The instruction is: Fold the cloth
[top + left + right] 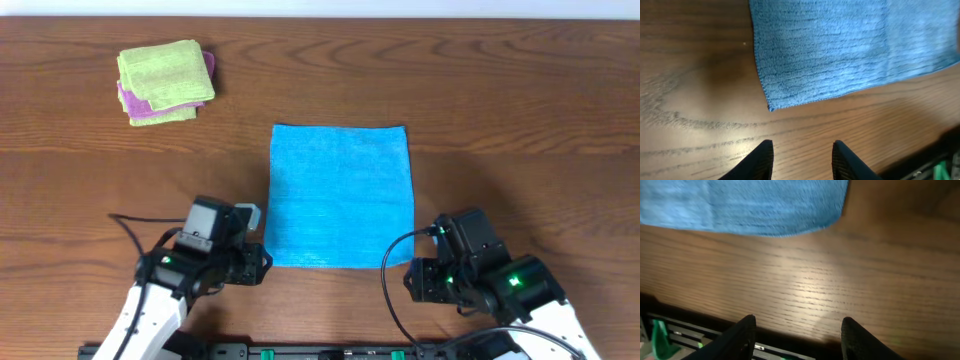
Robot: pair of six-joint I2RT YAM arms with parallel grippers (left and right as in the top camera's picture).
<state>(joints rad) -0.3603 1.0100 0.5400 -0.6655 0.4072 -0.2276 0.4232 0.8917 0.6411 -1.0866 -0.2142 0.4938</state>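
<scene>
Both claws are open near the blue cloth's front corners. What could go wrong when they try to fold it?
The cloth lies flat on the table, so the open left gripper may pinch only wood and miss the corner. The right gripper, also open, looks farther from its corner; uneven grabs could skew the fold. A shallow pinch might let the cloth slip mid-lift.

From overhead, the wrist housings (210, 225) hide the jaws of both arms (150, 310), and the arms run off the bottom edge. The purple cloth (124, 100) is mostly covered by the green cloth (165, 72). Each wrist view cuts the blue cloth (840, 45) at its top edge and the fingers (762, 161) at the bottom.
</scene>
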